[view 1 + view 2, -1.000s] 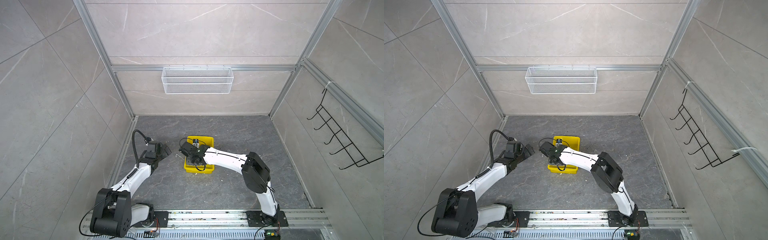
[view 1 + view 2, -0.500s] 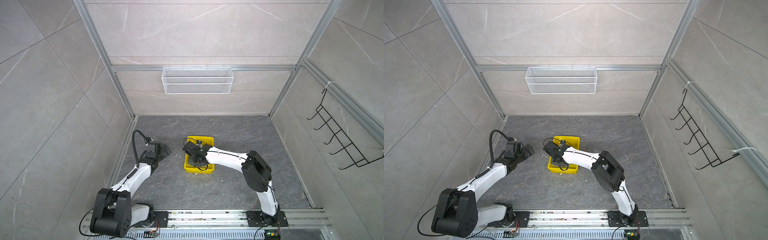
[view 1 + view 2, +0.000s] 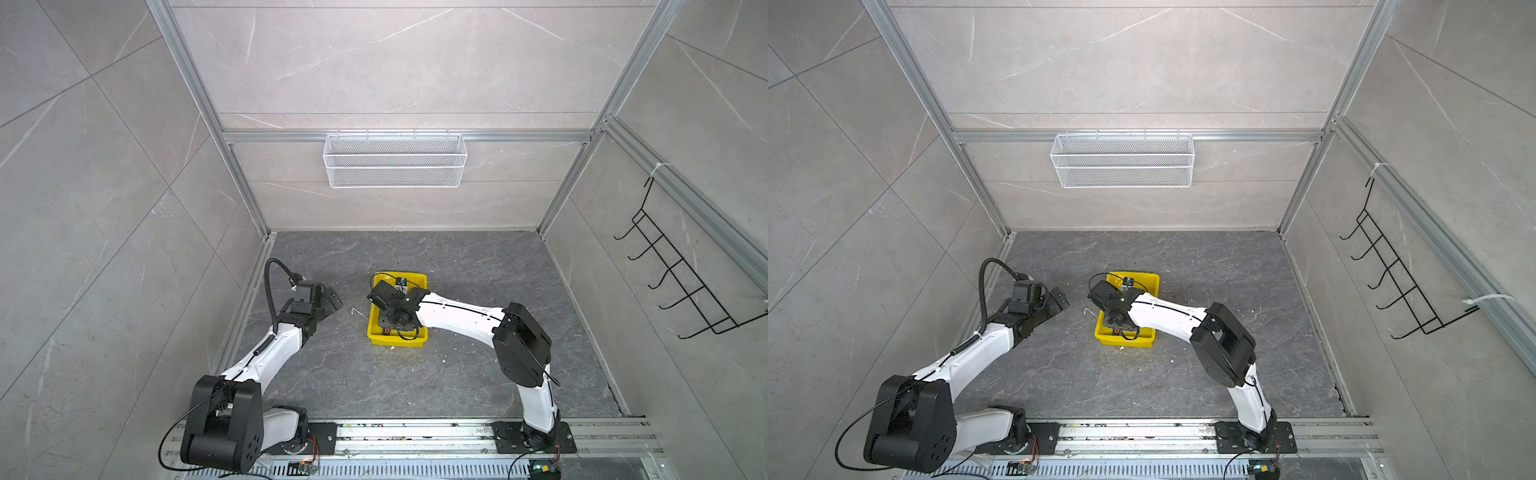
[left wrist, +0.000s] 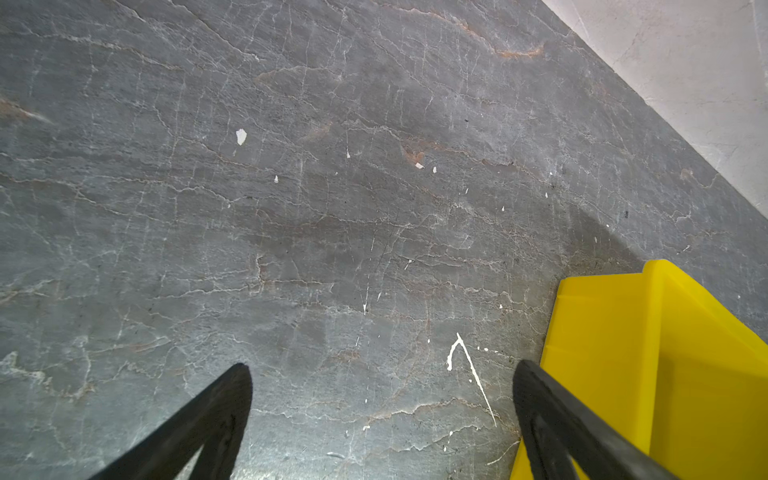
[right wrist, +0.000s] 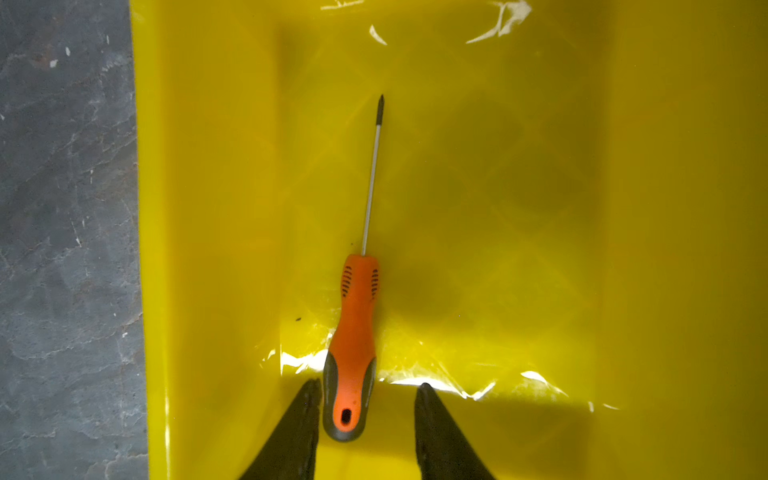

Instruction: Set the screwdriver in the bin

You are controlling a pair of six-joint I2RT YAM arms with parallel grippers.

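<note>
The screwdriver point(image 5: 355, 324), orange-handled with a thin shaft, lies flat on the floor of the yellow bin point(image 5: 208, 208). My right gripper point(image 5: 368, 384) is down inside the bin and open. Its fingers stand on either side of the handle's butt end: one finger is close against it and there is a clear gap on the other side. In both top views the right arm covers most of the bin point(image 3: 397, 340) point(image 3: 1125, 341) and the screwdriver is almost hidden. My left gripper point(image 4: 382, 368) point(image 3: 334, 301) is open and empty above the grey floor, just left of the bin point(image 4: 623, 353).
A white wire mesh basket point(image 3: 395, 160) hangs on the back wall. A black hook rack point(image 3: 681, 282) is on the right wall. Aluminium frame posts mark the corners, and the arms' base rail point(image 3: 415, 432) runs along the front edge.
The right gripper's jaws have parted and let go of the screwdriver, and its wrist shifted slightly within the bin. The left arm has not moved.
</note>
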